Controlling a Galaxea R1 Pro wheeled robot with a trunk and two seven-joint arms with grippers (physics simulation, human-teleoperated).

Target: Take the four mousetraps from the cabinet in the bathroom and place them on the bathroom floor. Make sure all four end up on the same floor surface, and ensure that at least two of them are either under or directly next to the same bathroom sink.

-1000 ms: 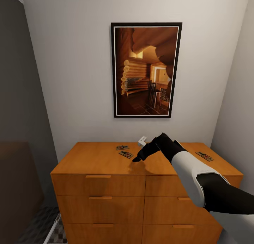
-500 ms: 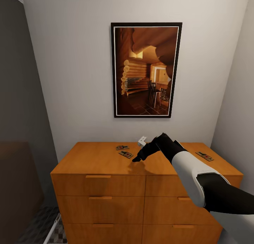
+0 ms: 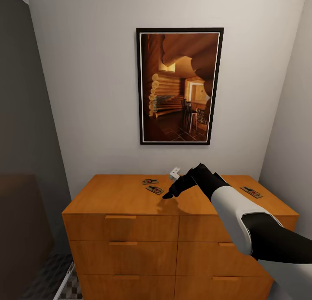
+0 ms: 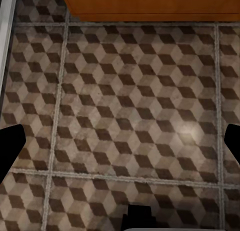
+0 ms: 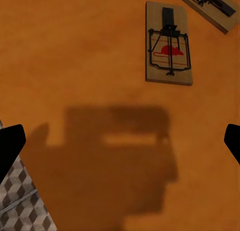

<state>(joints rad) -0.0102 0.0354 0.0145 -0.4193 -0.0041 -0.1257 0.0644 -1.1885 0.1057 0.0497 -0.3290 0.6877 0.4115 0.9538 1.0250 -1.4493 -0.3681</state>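
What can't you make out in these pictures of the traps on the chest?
- Fourth mousetrap: the head view shows three on the cabinet, at and; the right arm may hide another.
- Far mousetrap: cut off by the right wrist view's edge.
- Right hand: whether it touches the cabinet top cannot be told in the head view.
- White object: too small to identify.

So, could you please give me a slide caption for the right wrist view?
Open right hand hovering above the cabinet top, one mousetrap just ahead.
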